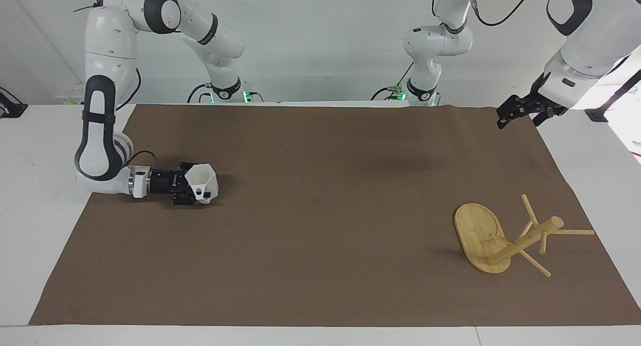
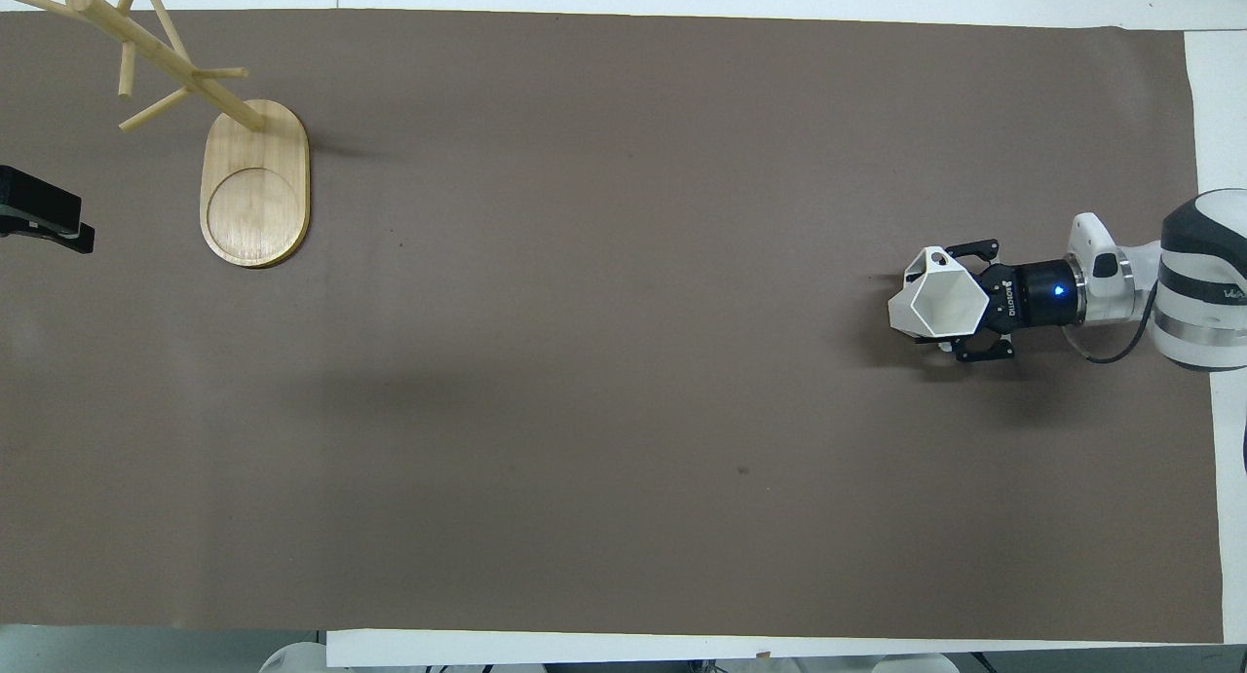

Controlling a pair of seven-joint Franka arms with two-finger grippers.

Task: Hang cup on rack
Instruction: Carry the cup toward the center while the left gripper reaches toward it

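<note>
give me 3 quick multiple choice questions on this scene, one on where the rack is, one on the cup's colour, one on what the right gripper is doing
1. The rack stands:
A. at the left arm's end
B. mid-table
C. beside the cup

2. The cup is:
A. blue
B. white
C. red

3. The right gripper is:
A. raised, empty
B. on the rack
C. shut on the cup

Answers:
1 A, it is at the table end under the waiting left gripper.
2 B, its faceted sides are white.
3 C, its fingers clasp the cup low over the mat.

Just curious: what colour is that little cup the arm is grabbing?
The cup is plain white, clearest in the overhead view.
</note>
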